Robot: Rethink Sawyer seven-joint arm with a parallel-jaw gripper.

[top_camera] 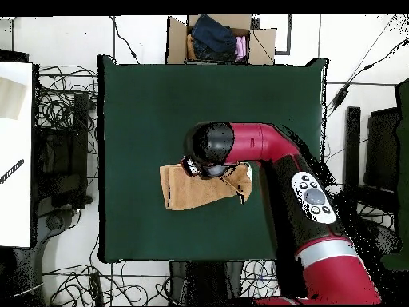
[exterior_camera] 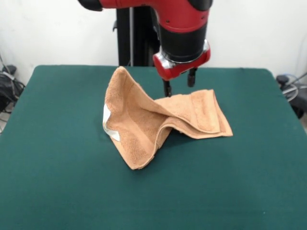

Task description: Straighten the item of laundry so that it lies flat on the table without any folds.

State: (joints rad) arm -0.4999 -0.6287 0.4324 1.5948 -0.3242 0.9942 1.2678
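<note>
The tan terry towel (exterior_camera: pixel 158 120) lies crumpled near the middle of the dark green table (exterior_camera: pixel 57 167). One corner is raised at the back left, a folded flap lies to the right, and a white label (exterior_camera: pixel 109 125) shows at its left edge. My gripper (exterior_camera: pixel 179 84) hangs just above the towel's back fold. It is open and holds nothing; one fingertip (exterior_camera: pixel 167 91) is at the cloth's top edge. In the overhead view the arm's wrist (top_camera: pixel 209 150) covers the gripper and part of the towel (top_camera: pixel 192 192) on the table (top_camera: pixel 160 104).
The black pedestal (exterior_camera: pixel 132 33) stands behind the table's far edge. In the overhead view a cardboard box with clothes (top_camera: pixel 220 38) sits beyond one table edge, cables (top_camera: pixel 68 112) lie around the table, and a white surface (top_camera: pixel 14 152) is at the left.
</note>
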